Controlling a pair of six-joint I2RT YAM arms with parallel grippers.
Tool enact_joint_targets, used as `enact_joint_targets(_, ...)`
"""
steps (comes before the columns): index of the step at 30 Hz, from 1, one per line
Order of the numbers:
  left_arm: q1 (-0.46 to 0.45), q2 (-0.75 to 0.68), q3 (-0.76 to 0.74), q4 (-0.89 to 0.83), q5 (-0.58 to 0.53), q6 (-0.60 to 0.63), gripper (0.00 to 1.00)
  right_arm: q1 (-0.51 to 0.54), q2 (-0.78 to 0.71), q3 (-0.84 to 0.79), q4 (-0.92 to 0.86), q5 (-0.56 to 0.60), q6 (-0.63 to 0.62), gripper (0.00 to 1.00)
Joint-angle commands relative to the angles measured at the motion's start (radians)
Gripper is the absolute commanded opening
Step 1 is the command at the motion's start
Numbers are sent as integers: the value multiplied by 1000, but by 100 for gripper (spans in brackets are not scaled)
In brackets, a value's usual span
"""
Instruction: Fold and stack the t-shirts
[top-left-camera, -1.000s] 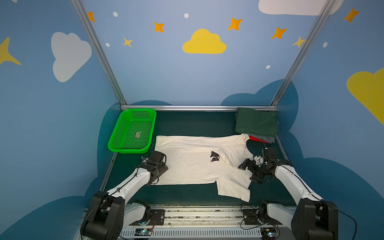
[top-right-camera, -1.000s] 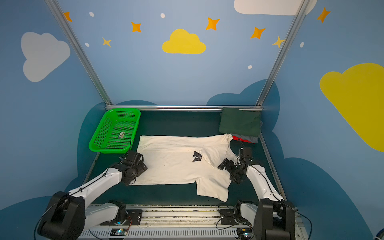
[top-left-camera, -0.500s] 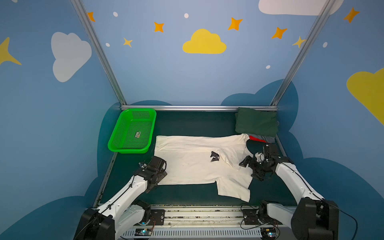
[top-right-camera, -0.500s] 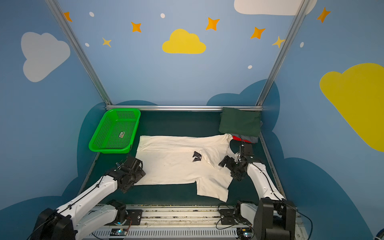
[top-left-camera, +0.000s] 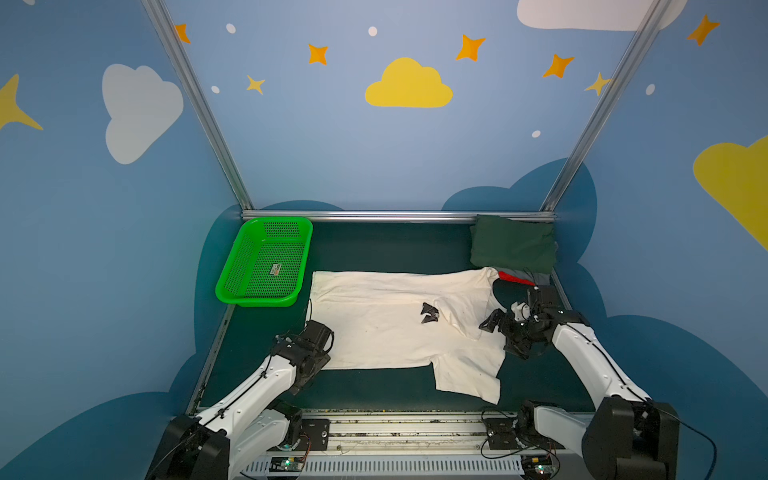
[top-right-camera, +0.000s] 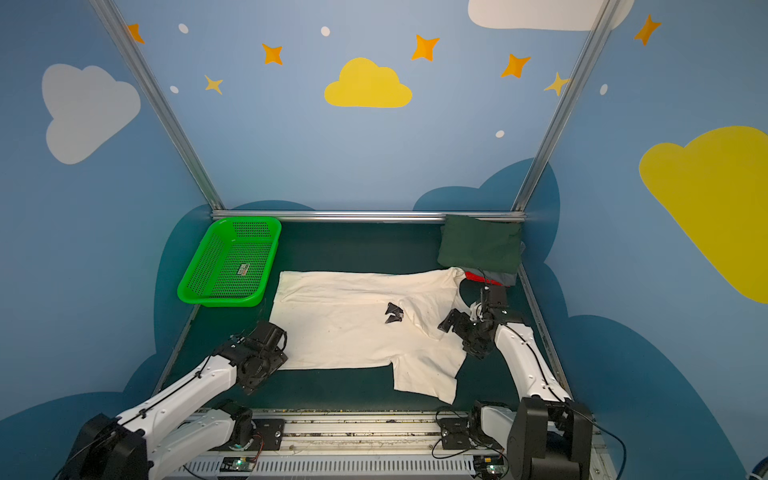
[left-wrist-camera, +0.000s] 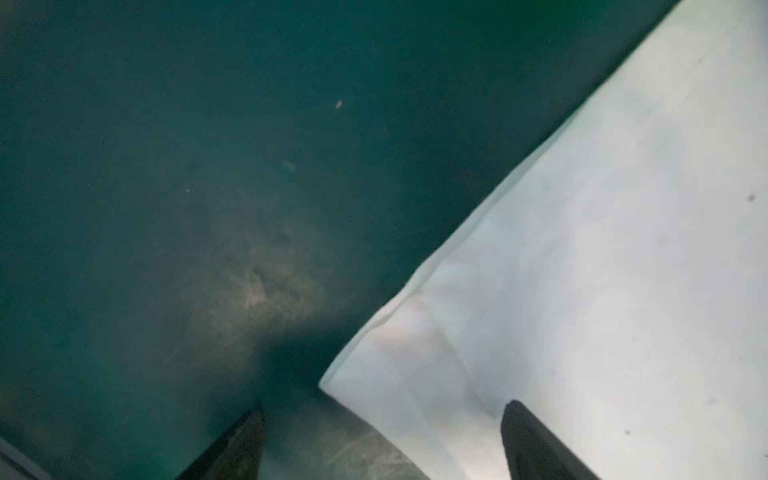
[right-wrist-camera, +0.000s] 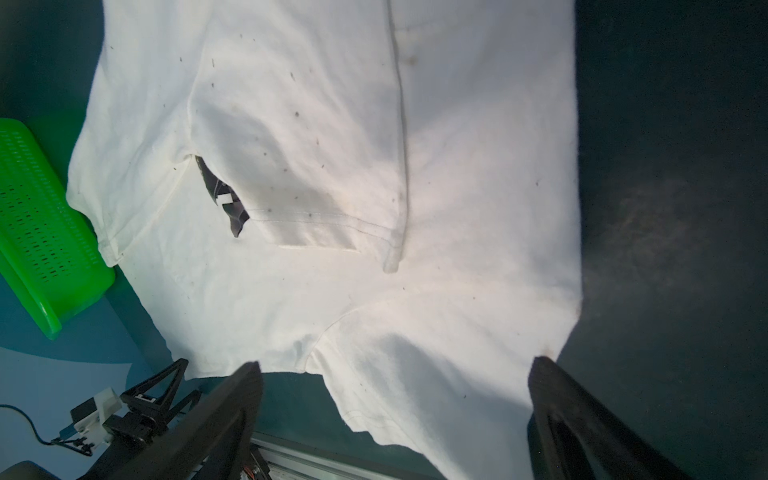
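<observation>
Blue walls painted with yellow clouds and stars close in a dark green table (top-left-camera: 374, 249). In both top views a cream tee (top-left-camera: 374, 328) lies spread flat across the middle. One sleeve points toward the near edge, and a small black print (top-left-camera: 429, 313) peeks out from under a folded-over flap. A green basket (top-left-camera: 266, 301) sits at the far left, just beside the tee's far left corner. In the far right corner a folded dark green tee (top-left-camera: 511, 245) tops a stack, with a red tee (top-left-camera: 513, 278) and a grey tee (top-left-camera: 540, 277) showing at its near edge. The left pincer (top-left-camera: 322, 338) sits at the tee's near left corner. The right pincer (top-left-camera: 500, 338) is at the tee's right edge, near the shoulder.

From the left wrist, somewhat blurred, the left pincer (left-wrist-camera: 384, 409) is spread wide and low. One fingertip is over bare table (left-wrist-camera: 208, 166), the other over the cream tee (left-wrist-camera: 602, 270), and the cloth's corner lies between them, ungripped.

From the right wrist, the right pincer (right-wrist-camera: 395, 363) gapes fully, holding nothing. The speckled cream tee (right-wrist-camera: 332, 124) lies below and between its fingertips, with the green basket (right-wrist-camera: 41, 232) beyond.
</observation>
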Motion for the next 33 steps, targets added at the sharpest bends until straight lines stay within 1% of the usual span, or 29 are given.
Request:
enact_joint_targets(1, -1, 23, -30, 71, -3, -14, 82, -12, 10, 12, -34, 3, -17, 98)
enact_joint_targets(3, 0, 30, -30, 81, -9, -1, 73, -14, 1, 14, -41, 23, -22, 98)
enact_joint_targets(8, 6, 40, -30, 102, -37, 12, 69, -18, -31, 13, -48, 39, -16, 98)
enact_joint_targets(11, 9, 44, -30, 123, -39, 25, 64, -18, -30, 19, -55, 35, -22, 98)
enact_joint_targets(17, 20, 69, 15, 113, -74, 86, 59, -23, -18, 8, -44, 15, -13, 98)
enact_joint_targets(20, 30, 87, 36, 102, -86, 96, 49, -23, -12, 8, -47, 11, -19, 98)
enact_joint_targets(23, 42, 104, 42, 123, -70, 107, 38, -24, -22, 0, -40, 15, -12, 98)
enact_joint_targets(25, 48, 112, 43, 140, -55, 113, 35, -25, -20, -1, -39, 9, -11, 98)
enact_joint_targets(28, 49, 120, 55, 150, -44, 125, 23, -24, -11, 3, -41, 4, -16, 98)
enact_joint_targets(30, 49, 126, 81, 126, -41, 138, 15, -24, -9, 2, -41, -1, -19, 98)
enact_joint_targets(32, 50, 131, 106, 93, -44, 151, 4, -24, -11, 3, -45, -1, -22, 98)
enact_joint_targets(33, 50, 127, 114, 82, -47, 158, 3, -24, -13, 3, -49, 3, -22, 98)
